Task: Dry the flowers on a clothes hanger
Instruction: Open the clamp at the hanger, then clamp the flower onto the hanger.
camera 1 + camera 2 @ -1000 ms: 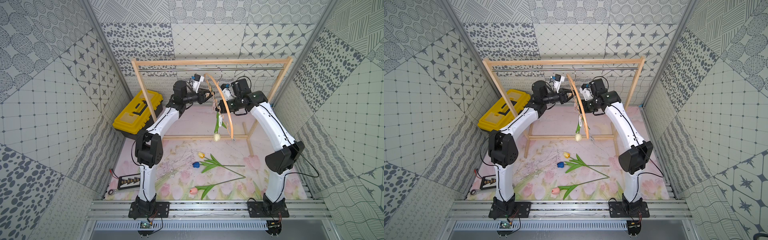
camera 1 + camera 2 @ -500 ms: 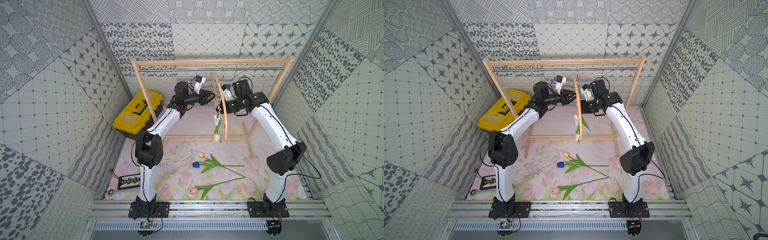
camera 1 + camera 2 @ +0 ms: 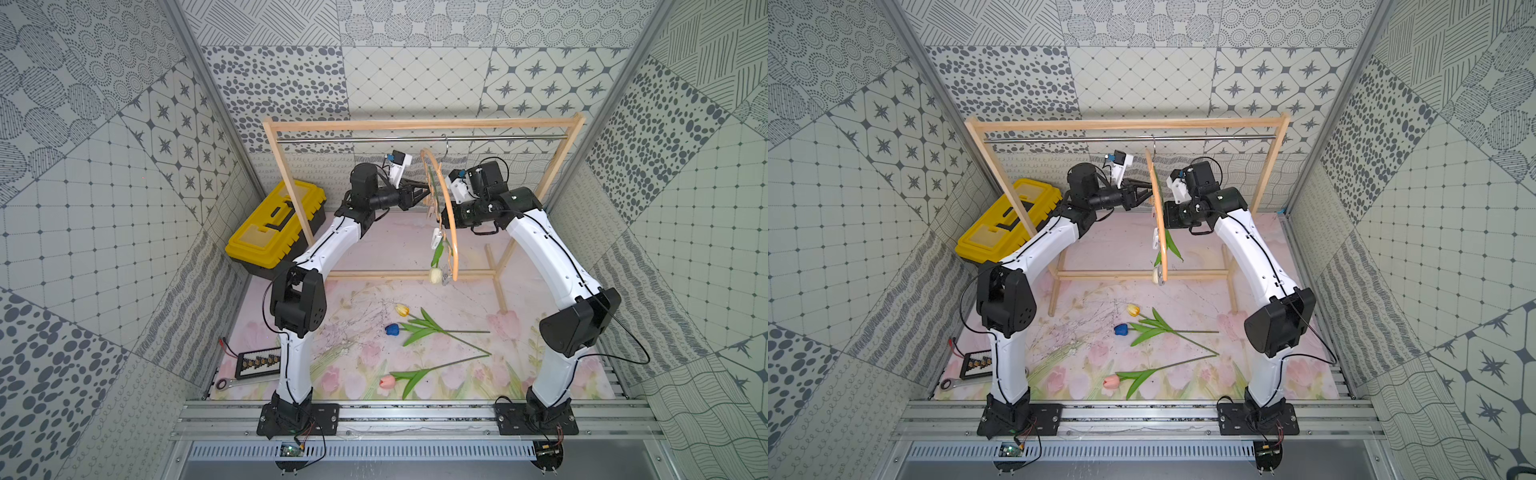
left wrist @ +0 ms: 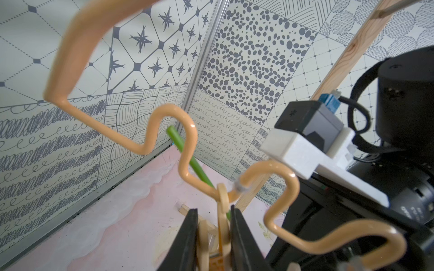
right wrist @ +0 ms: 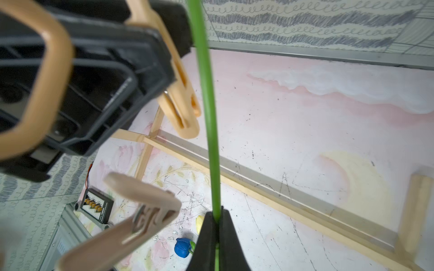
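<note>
The clothes hanger hangs by its hook from the steel rail, edge-on to both top views. My left gripper is shut on a pale clothespin on the hanger's wavy bar. My right gripper is shut on the green stem of the cream-white tulip, which hangs head down beside the hanger. The stem runs up close by that clothespin. On the mat lie the other flowers: yellow-orange, blue and pink.
The large wooden frame with its steel rail stands across the back. A yellow toolbox sits at the back left. A small black case and a wrench lie at the front left. A second clothespin hangs close to my right gripper.
The hanger's near end has swung a little to the left. Both arms have stayed at the hanger, the left gripper at the clothespin.
</note>
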You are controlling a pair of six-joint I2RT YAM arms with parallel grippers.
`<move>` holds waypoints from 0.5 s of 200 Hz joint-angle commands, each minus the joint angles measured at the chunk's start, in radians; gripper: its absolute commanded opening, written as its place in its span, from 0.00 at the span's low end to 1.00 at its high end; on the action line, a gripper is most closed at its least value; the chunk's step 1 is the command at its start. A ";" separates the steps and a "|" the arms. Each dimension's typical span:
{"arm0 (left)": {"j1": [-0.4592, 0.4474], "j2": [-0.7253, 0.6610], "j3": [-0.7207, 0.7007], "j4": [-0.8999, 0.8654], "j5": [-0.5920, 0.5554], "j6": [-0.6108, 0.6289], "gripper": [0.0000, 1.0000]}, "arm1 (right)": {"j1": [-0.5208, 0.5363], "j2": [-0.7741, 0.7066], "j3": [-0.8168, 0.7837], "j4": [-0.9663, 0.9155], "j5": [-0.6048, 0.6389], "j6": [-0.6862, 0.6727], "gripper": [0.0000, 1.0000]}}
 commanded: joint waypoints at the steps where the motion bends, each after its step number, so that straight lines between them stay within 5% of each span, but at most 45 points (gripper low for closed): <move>1: -0.015 -0.035 -0.021 0.050 -0.054 -0.023 0.15 | -0.050 -0.142 -0.162 0.199 0.114 0.155 0.00; 47: -0.047 -0.077 -0.185 0.341 -0.202 -0.268 0.13 | -0.044 -0.277 -0.605 0.685 -0.079 0.424 0.00; 69: -0.062 -0.100 -0.270 0.463 -0.287 -0.376 0.12 | -0.004 -0.258 -0.683 0.853 -0.147 0.484 0.00; 100: -0.097 -0.129 -0.325 0.491 -0.346 -0.367 0.11 | 0.039 -0.235 -0.688 0.941 -0.167 0.496 0.00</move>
